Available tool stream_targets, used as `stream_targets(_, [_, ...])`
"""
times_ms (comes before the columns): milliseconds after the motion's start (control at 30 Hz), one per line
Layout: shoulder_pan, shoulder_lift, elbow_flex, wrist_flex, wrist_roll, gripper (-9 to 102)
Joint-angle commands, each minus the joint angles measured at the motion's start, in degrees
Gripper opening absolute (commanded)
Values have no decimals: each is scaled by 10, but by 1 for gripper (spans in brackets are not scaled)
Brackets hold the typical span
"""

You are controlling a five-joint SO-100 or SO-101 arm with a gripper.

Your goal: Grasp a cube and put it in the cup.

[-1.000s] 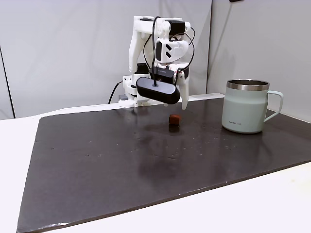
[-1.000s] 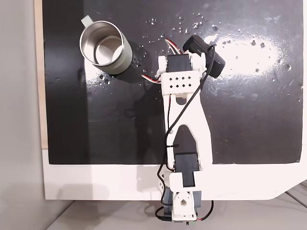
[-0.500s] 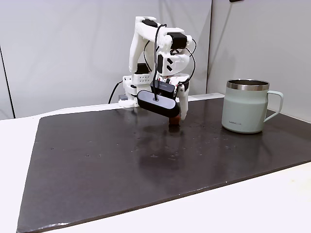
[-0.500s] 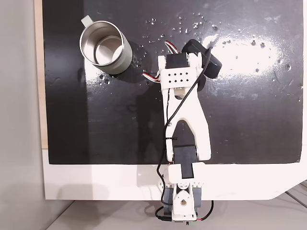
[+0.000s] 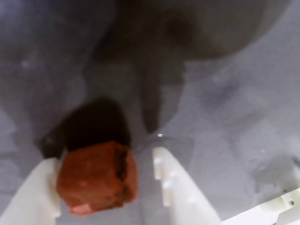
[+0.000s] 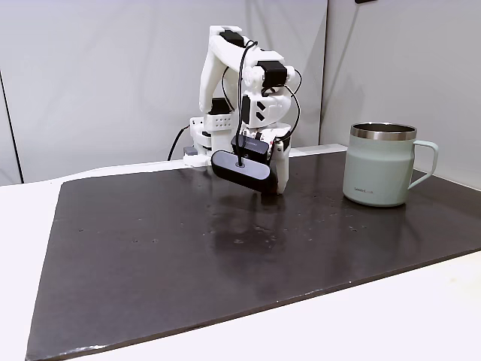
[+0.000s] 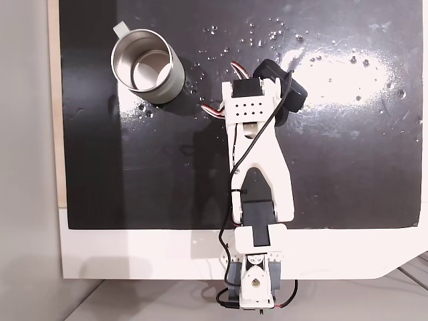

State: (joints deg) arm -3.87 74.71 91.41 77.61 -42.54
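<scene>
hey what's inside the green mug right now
Looking down from above in a fixed view, the mug shows only its bare steel interior. The cube sits between the gripper fingers on the dark mat, outside it.

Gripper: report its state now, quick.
Gripper: open, fingers either side of the cube, which sits against one finger with a gap to the other.

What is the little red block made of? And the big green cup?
The cube looks matte and crumbly at its edges, maybe foam or clay; hard to tell. The cup seems painted metal: its bare rim and inside shine like steel.
</scene>
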Motion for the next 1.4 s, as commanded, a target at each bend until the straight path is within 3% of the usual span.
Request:
stream_targets(0, [-4, 0, 1, -14, -4, 20])
stream_targets(433, [-3, 4, 1, -20, 4, 4])
stream_targets(700, [-7, 47, -2, -4, 11, 4])
stream_targets(1367, [-19, 262, -154, 188, 37, 4])
